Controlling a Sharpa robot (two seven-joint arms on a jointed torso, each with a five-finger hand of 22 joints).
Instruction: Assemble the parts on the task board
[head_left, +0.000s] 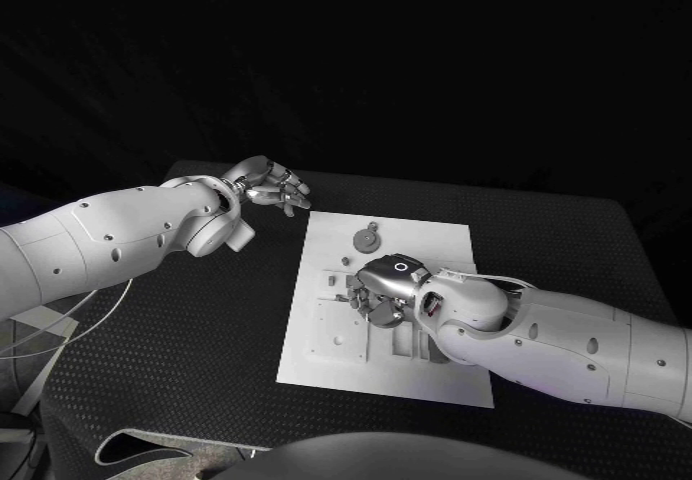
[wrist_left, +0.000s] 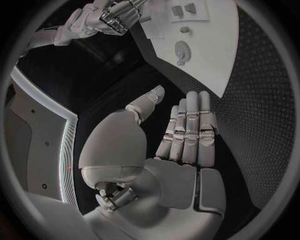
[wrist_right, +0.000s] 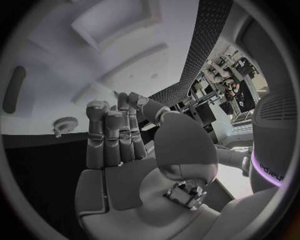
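Left hand (head_left: 267, 186) off task board's (head_left: 433, 375) far left corner, over black table (head_left: 188, 330), fingers loosely curled and close together, holding nothing. Task board mid-table; round toothed part (head_left: 368, 240) lies near its far edge, small parts (head_left: 351, 298) at its middle. Right hand (head_left: 387, 288) over board's middle, fingers part curled, empty.

A robotics lab: black table (head_left: 173, 330), white task board (head_left: 433, 260), dark surround

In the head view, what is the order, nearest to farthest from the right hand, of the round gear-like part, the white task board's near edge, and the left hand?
1. Round gear-like part, just beyond the right hand.
2. White task board's near edge, toward the robot.
3. Left hand, off the board, far left.
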